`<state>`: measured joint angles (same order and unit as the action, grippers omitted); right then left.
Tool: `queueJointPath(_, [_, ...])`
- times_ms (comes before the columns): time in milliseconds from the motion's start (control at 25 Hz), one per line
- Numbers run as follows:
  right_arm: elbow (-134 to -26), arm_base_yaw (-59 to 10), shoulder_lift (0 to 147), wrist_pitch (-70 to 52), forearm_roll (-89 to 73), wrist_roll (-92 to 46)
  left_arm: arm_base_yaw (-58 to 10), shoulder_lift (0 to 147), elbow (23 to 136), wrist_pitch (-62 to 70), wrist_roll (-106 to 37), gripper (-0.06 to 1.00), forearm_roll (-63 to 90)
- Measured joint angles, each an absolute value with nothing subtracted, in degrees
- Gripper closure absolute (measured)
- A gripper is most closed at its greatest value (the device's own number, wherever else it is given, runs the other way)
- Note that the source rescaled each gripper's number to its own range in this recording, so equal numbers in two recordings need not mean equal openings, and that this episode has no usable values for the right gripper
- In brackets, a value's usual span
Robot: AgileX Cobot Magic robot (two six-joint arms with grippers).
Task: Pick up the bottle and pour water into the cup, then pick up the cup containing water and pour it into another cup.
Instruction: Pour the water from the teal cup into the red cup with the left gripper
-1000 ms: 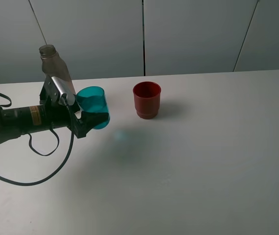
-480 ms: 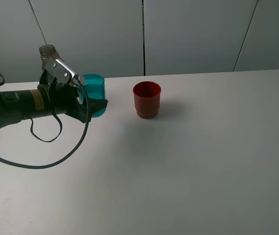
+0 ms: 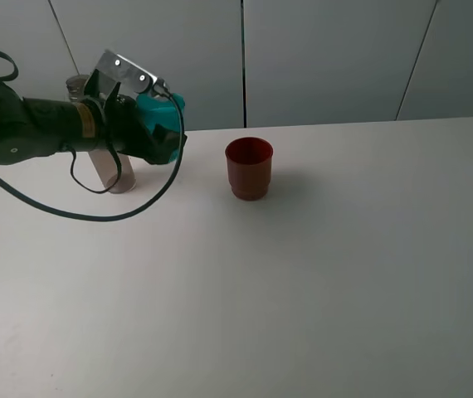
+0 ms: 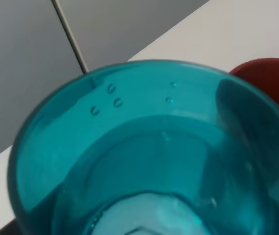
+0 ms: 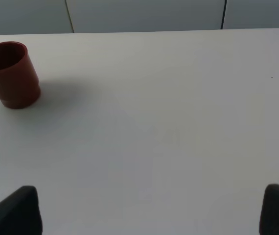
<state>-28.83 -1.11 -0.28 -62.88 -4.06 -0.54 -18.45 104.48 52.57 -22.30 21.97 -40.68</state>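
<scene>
the left gripper (image 3: 152,137) is clamped on the cup (image 3: 155,106), held clear of the table (image 3: 303,290), its long axis seemingly near upright, water inside; another cup (image 3: 249,168) stands at about 4 o'clock from it in the high view, near but apart, so the left arm is the nearer; that arm reaches in roughly level from 9 o'clock; the bottle (image 3: 119,170) stands behind it; the right gripper (image 5: 151,210) has fingers wide, holding nothing

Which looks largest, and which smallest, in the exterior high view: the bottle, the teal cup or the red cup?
1. The bottle: tallest, though partly behind the arm.
2. The red cup and the teal cup: unsure, since the left gripper covers much of the teal cup.
</scene>
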Motion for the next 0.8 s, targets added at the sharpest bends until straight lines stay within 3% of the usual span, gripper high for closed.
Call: queueJointPath(800, [-28.8, -1.1, -0.3, -62.9, -4.1, -0.6, -21.1, 108.3, 65.1, -13.1, 25.5, 0.74, -50.6])
